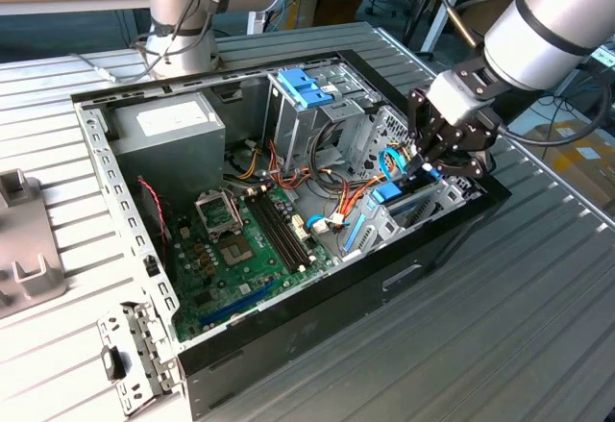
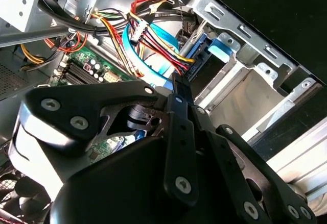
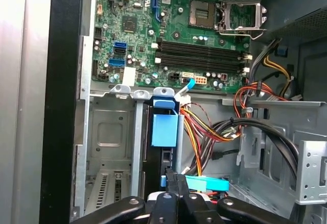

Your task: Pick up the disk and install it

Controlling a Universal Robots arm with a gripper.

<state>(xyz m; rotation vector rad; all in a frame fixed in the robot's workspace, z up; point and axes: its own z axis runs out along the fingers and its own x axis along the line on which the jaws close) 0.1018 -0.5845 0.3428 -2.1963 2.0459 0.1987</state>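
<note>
While wedged edgewise between bay walls, disk (image 3: 164, 127).

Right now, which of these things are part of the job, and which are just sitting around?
Part of the job: disk in its light-blue bracket, standing in the metal bay; tool right at it.
Just there: power supply, motherboard, blue two-tab piece, loose metal bracket on the table.

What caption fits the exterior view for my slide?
Robot arm's tool lowered into the open computer case at the drive bay, beside the motherboard and power supply.
</note>
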